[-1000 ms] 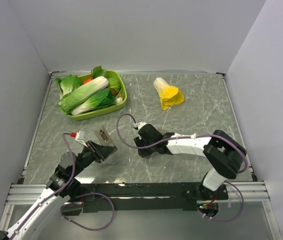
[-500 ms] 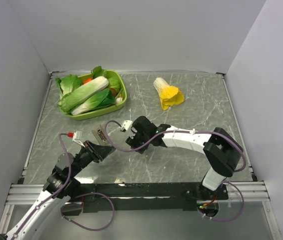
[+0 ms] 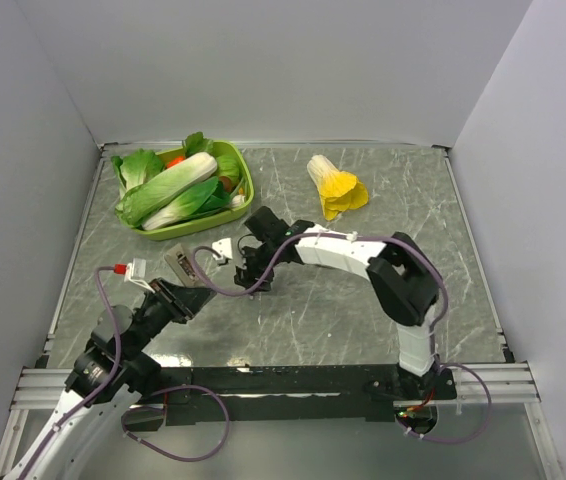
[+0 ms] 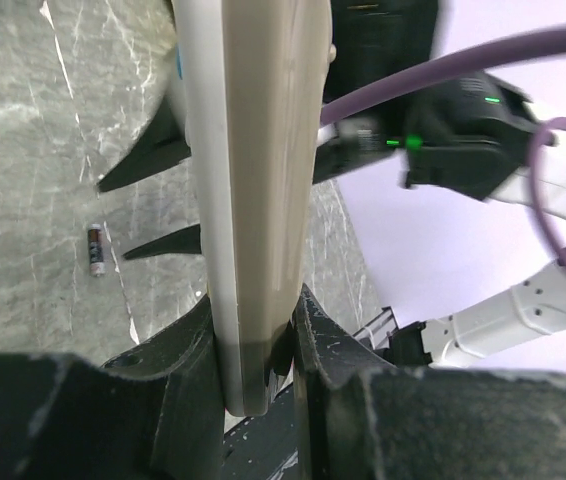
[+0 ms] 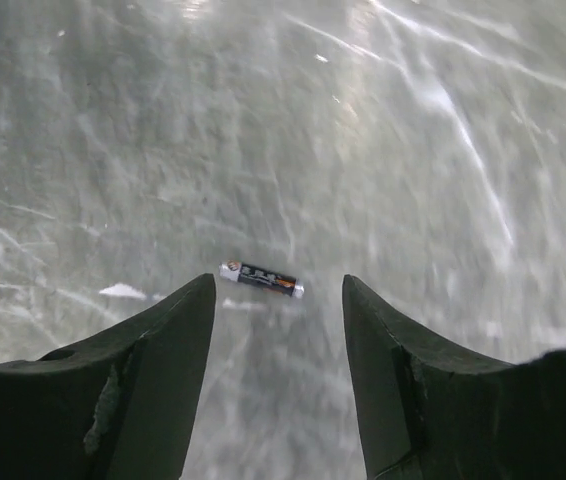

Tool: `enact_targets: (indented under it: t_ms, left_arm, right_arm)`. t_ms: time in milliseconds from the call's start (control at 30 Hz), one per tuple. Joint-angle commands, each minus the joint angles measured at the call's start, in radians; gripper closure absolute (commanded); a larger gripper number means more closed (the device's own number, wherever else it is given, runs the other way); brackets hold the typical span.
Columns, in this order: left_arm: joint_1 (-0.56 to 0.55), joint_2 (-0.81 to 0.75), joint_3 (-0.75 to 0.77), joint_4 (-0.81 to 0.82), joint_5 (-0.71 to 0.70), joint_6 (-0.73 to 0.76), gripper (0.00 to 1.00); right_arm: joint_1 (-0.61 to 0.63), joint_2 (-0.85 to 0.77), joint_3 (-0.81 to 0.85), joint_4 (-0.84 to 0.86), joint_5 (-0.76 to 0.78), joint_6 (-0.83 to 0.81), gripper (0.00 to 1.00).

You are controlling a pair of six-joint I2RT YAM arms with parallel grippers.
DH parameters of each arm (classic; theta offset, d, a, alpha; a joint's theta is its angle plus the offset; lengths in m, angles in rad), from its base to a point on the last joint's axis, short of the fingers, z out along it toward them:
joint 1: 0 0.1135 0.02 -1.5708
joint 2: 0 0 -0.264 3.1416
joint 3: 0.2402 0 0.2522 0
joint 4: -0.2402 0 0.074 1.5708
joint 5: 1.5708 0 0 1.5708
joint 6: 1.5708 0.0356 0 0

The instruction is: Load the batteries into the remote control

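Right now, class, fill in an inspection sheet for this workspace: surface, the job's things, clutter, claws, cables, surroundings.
Surface: grey marbled table.
Job's things: remote control held on edge in the left claw; one battery lying loose on the table; a second one not surely seen.
Clutter: green tray of toy vegetables; yellow toy cabbage lying apart.
Claws: left claw shut on the remote control; right claw open over the battery.
Cables: purple cable passes close to the remote control.
Surroundings: plain grey walls.
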Motion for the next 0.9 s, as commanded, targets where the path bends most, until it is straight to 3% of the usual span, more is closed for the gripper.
enact_targets:
  t_ms: [0, 333, 733, 867]
  left_arm:
    - [0.004, -0.163, 0.067, -0.035, -0.029, 0.041, 0.99]
    - [0.004, -0.170, 0.073, -0.050, -0.035, 0.042, 0.99]
    - [0.004, -0.170, 0.067, -0.047, -0.032, 0.041, 0.99]
    - [0.004, -0.173, 0.073, -0.053, -0.036, 0.042, 0.99]
  right_arm:
    - [-0.007, 0.095, 0.104, -0.129, -0.140, -0.175, 0.38]
    - [-0.005, 0.207, 0.198, -0.255, -0.215, -0.243, 0.39]
    - [-0.004, 0.197, 0.144, -0.149, -0.209, -0.189, 0.41]
    - [-0.004, 0.117, 0.095, -0.087, -0.214, -0.163, 0.41]
